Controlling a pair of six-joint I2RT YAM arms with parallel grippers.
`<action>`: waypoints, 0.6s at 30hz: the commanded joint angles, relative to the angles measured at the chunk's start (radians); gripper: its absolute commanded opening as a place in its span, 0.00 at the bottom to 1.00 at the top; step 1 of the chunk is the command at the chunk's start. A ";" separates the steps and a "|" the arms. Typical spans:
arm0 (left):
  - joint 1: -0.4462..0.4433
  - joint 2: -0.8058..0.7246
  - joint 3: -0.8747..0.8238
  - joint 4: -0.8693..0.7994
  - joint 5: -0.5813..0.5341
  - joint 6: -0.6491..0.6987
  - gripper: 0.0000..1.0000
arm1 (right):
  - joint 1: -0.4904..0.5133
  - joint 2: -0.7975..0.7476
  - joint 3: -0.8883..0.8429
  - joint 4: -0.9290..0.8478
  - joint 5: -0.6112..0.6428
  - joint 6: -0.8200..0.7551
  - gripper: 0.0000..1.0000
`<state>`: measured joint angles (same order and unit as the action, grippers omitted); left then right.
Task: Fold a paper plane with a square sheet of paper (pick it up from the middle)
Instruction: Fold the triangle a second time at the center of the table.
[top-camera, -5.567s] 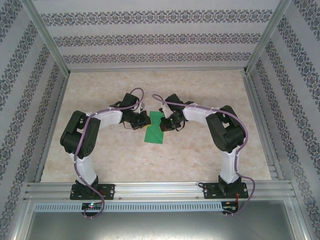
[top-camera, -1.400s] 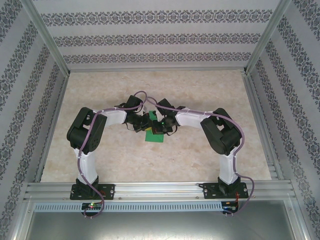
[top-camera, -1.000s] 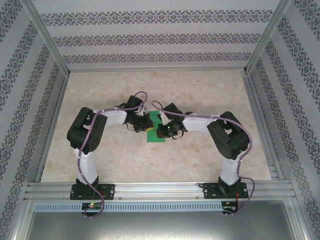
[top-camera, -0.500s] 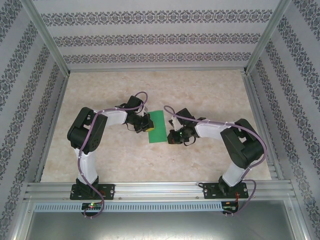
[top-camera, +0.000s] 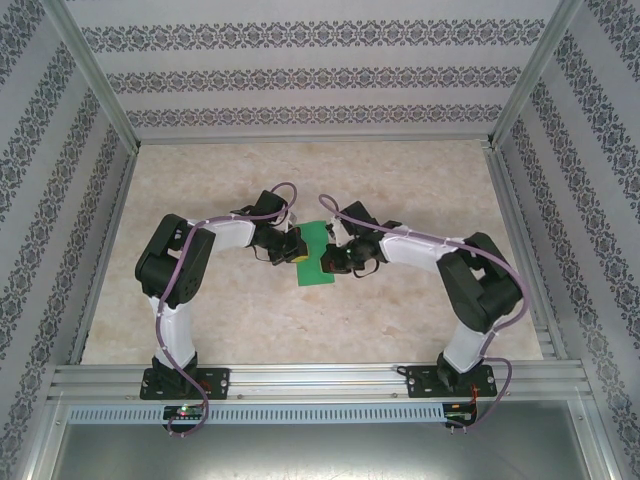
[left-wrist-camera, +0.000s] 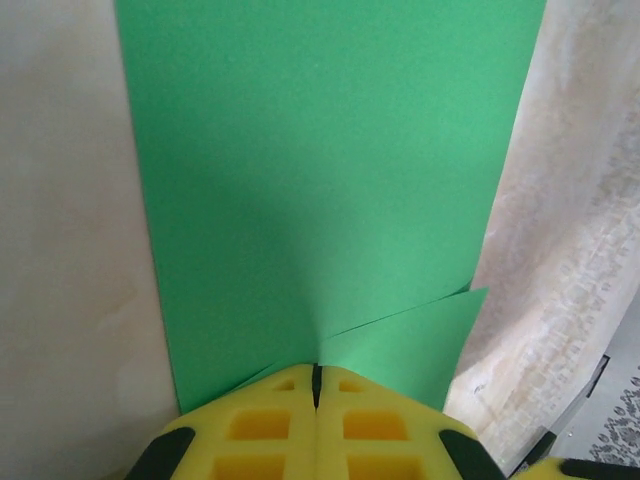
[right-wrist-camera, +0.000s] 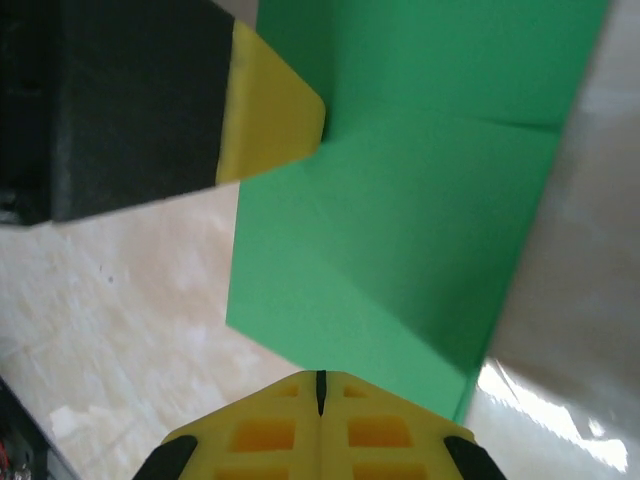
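Note:
The square sheet of paper (top-camera: 314, 274) lies folded into a narrow green strip on the marble table between the two arms. My left gripper (top-camera: 297, 251) is shut, its yellow tips together and resting on the strip's left edge. In the left wrist view the paper (left-wrist-camera: 320, 180) spreads out ahead of the left gripper (left-wrist-camera: 315, 375), and a flap corner lifts at the right. My right gripper (top-camera: 330, 262) is shut and sits over the strip's right side. The right wrist view has the paper (right-wrist-camera: 400, 230) ahead of the right gripper (right-wrist-camera: 320, 380) and the left gripper's yellow finger (right-wrist-camera: 270, 110) at the far edge.
The pale marble tabletop (top-camera: 420, 190) is boxed in by patterned walls and aluminium posts (top-camera: 95, 80). A metal rail (top-camera: 320, 380) runs along the near edge by the arm bases. Open table lies behind and to both sides of the paper.
The right gripper drew off to the right of the paper, then came back onto its right side. The left gripper and the paper shifted slightly to the right.

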<state>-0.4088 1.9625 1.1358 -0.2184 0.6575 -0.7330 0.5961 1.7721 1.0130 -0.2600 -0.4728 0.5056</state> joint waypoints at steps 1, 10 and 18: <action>-0.018 -0.050 -0.006 -0.011 -0.028 0.016 0.07 | 0.005 0.055 0.021 0.010 0.016 0.026 0.00; -0.078 -0.068 -0.038 0.083 -0.021 -0.018 0.11 | 0.005 0.099 0.007 0.003 0.031 0.029 0.00; -0.085 0.001 -0.033 0.054 -0.070 -0.010 0.09 | 0.003 0.100 -0.007 -0.008 0.035 0.030 0.00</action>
<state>-0.4911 1.9358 1.1099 -0.1539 0.6277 -0.7414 0.5983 1.8526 1.0195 -0.2493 -0.4610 0.5255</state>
